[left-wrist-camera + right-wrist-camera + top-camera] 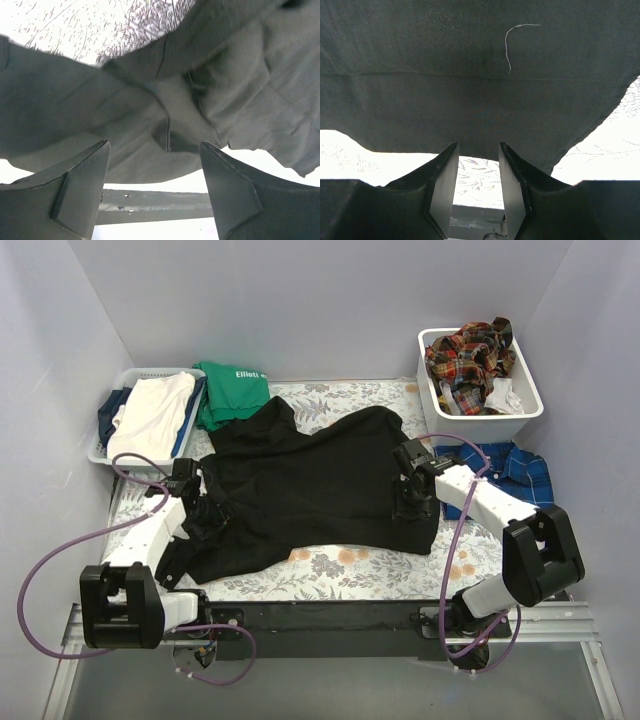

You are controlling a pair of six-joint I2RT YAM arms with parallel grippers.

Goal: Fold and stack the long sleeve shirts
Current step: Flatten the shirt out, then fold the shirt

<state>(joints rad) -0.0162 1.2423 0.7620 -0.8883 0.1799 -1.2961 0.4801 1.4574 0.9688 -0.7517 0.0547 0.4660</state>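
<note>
A large black long sleeve shirt (310, 480) lies spread and rumpled across the middle of the floral table cover (330, 565). My left gripper (205, 502) is open at the shirt's left side. In the left wrist view its fingers (75, 190) stand wide apart with wrinkled black cloth (165, 100) just beyond them and nothing between them. My right gripper (412, 490) is open at the shirt's right edge. In the right wrist view its fingertips (447, 160) reach the black hem (480, 100), gripping nothing. A blue plaid shirt (510, 468) lies at the right. Red-orange plaid shirts (470, 355) fill a bin.
A white bin (520, 415) stands at the back right. A white basket (125, 380) with cream and blue cloth stands at the back left, with a green top with white lettering (232, 390) beside it. Grey walls close in three sides.
</note>
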